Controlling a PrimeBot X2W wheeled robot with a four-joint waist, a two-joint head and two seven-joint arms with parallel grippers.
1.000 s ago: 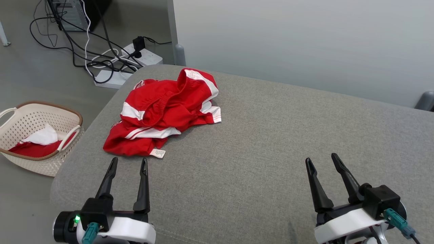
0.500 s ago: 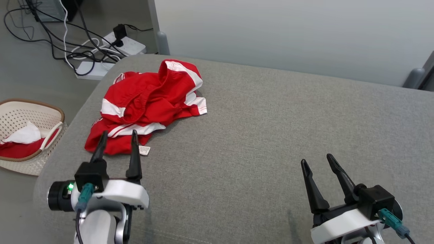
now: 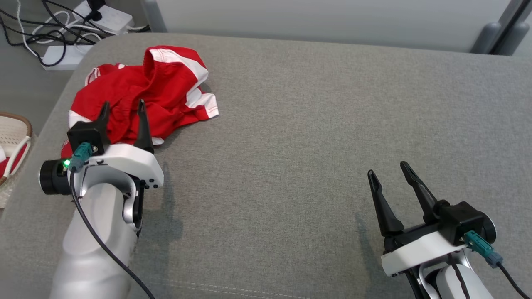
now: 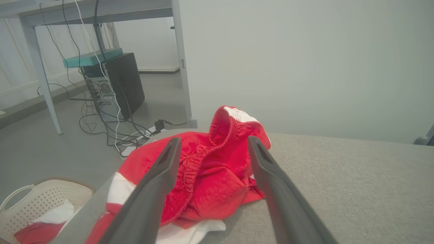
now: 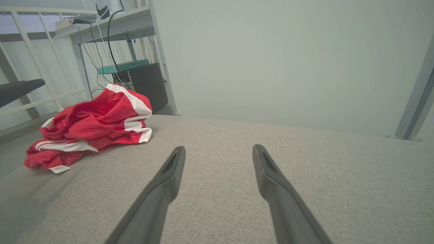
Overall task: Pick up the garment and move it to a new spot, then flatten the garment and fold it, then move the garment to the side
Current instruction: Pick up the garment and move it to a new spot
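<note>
The broad grey fabric cushion [image 3: 291, 124] takes up most of the head view; all places below are given relative to it.

Off its left edge, on the floor, sits a cream perforated plastic basket with a brown rim [image 3: 14, 126], w/ red and white cloth inside. Beyond the cushion's far-left corner lie white power strips tangled w/ black and white cables [image 3: 62, 54].

On the cushion's far-left corner lies the crumpled red garment with white stripes [image 3: 124, 83], bunched up w/ its elastic waistband humped toward the cushion's far edge. In the right wrist view a small white care tag [image 5: 59, 168] pokes out on the garment's near side, flat on the cushion.

The left gripper [image 3: 122, 104] is over the cushion's left side, at the garment's near edge. Its two dark fingers are spread wide, and the left wrist view shows the red waistband between them – nothing pinched. Whether the tips touch the cloth can't be told.

The right gripper [image 3: 387, 168] is over the cushion's near-right part, well apart from the garment, fingers likewise spread – empty, w/ bare grey fabric between them.
</note>
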